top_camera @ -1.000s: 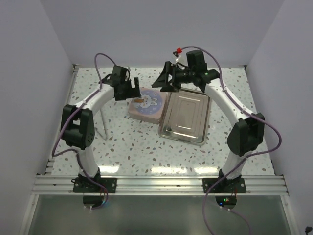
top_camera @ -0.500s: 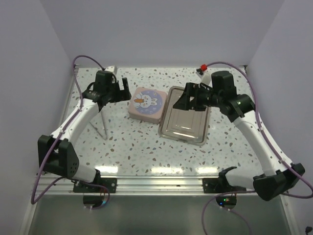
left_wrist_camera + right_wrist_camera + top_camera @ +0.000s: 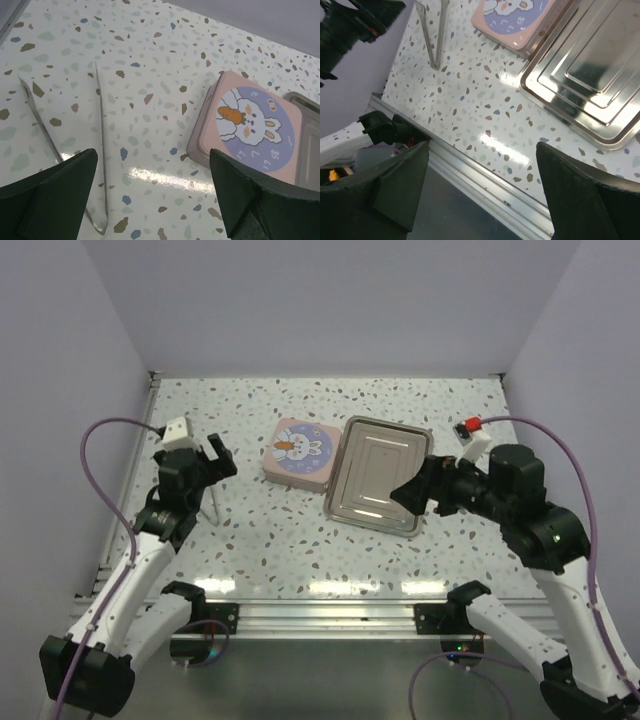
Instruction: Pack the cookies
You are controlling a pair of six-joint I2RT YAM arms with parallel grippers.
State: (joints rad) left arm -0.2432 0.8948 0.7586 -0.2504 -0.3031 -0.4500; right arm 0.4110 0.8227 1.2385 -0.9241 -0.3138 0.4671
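Note:
No cookies show in any view. A pink square tin (image 3: 299,451) with a bunny and carrot on its shut lid lies at the middle of the table, also in the left wrist view (image 3: 252,125) and the right wrist view (image 3: 512,17). My left gripper (image 3: 218,458) hovers open to the tin's left, above the speckled table (image 3: 152,155), with nothing between its fingers. My right gripper (image 3: 412,495) is open and empty too, at the near right edge of the steel tray, looking down at the table's front edge (image 3: 482,147).
A shiny rectangular steel tray (image 3: 380,475) lies against the tin's right side. Metal tongs (image 3: 212,502) lie on the table to the left, under my left gripper (image 3: 100,150). An aluminium rail (image 3: 485,175) runs along the near edge. Walls enclose three sides.
Both arms have drawn back from over the tin and tray toward the near side, left arm to the left, right arm to the right. The right jaws have widened.

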